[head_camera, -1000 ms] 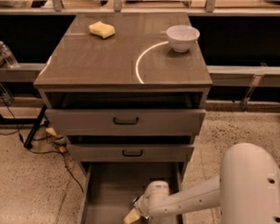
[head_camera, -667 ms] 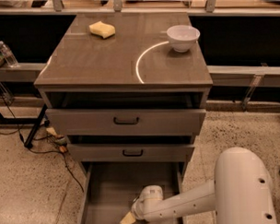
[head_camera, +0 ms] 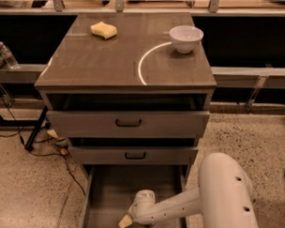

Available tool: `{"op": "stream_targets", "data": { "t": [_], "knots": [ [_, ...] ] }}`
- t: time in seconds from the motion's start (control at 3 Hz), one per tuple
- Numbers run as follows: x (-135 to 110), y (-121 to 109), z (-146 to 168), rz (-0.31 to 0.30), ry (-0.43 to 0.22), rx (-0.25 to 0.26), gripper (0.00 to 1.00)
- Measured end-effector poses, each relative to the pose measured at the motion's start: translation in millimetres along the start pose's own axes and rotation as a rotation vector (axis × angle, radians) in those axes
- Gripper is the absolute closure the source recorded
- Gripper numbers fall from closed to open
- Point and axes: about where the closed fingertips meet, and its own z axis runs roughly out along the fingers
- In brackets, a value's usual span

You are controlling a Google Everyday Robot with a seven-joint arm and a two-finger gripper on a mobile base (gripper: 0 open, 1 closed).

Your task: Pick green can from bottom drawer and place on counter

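Hand (head_camera: 124,222) shifted further left, low inside bottom drawer (head_camera: 107,190); grip state: cannot tell.

High frontal view — gripper (head_camera: 125,221) apparently bottom-centre.

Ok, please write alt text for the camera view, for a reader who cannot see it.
A white robot arm reaches into the open bottom drawer, its gripper low near the drawer's front. No can is visible. On the counter sit a sponge and a white bowl.
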Motion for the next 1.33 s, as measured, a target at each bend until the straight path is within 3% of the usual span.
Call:
{"op": "stream_targets", "data": {
  "t": [0.33,1.0,1.33],
  "knots": [
    [-4,-9,12,0.008,0.009,0.028,0.00],
    [6,-36,12,0.013,0.034,0.090,0.42],
    [7,-38,13,0.005,0.039,0.095,0.65]
  ]
}}
